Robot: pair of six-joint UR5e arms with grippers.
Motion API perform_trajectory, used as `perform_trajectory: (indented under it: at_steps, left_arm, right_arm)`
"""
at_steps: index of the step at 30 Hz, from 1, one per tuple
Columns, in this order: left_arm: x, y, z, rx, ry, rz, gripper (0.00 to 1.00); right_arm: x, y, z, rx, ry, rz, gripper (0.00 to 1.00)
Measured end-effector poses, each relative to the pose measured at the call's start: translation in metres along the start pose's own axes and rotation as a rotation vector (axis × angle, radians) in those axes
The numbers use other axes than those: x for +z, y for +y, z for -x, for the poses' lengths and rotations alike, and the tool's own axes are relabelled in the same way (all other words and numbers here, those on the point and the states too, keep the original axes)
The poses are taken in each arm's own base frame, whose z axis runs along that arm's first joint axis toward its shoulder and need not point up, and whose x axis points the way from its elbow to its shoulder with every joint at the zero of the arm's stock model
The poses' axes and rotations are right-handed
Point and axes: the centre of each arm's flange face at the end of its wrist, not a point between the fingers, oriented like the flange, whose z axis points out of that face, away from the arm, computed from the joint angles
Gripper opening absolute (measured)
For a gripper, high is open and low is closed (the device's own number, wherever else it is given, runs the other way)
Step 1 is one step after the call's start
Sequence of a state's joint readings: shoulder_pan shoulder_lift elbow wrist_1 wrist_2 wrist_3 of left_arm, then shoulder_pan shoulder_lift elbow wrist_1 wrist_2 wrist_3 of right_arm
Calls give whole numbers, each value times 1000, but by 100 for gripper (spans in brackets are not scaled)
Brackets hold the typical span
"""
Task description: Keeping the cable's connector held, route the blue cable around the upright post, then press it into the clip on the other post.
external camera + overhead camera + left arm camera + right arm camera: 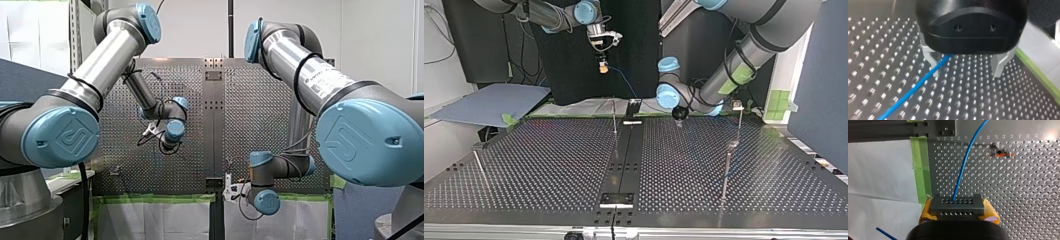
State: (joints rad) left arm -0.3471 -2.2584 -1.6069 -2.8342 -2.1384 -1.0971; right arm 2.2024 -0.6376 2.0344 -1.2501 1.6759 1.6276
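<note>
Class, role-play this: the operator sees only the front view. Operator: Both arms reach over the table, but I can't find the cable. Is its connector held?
Observer: Yes. In the right wrist view my right gripper, with yellow pads, is shut on the grey connector.
Operator: And my left gripper?
Observer: Its metal fingers stand open in the left wrist view; the blue cable passes beside one finger, unclamped.
Operator: How high is the connector?
Observer: The top view shows it held well above the perforated table, the cable dropping from it toward the table.
</note>
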Motion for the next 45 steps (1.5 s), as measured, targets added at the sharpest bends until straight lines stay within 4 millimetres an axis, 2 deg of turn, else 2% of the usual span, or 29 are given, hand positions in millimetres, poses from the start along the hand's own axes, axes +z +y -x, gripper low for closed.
perform_trajectory:
  at_steps: [13,19,29,38,45]
  left_arm:
    - [-5,-48,-24,-59,2,-148,100]
    - [-13,-66,-23,-109,-19,-221,100]
    - [-37,-90,-19,-177,-15,-331,100]
    - [-49,-121,-39,-144,40,-407,100]
    - [-56,-135,-38,-181,27,-485,100]
  right_arm:
    - [2,-2,-2,3,18,-16,0]
    - [3,-3,-3,4,28,-25,0]
    - [4,-4,-4,4,35,-33,0]
    - [5,-4,-4,5,39,-36,0]
    - [6,-2,-4,6,38,-32,0]
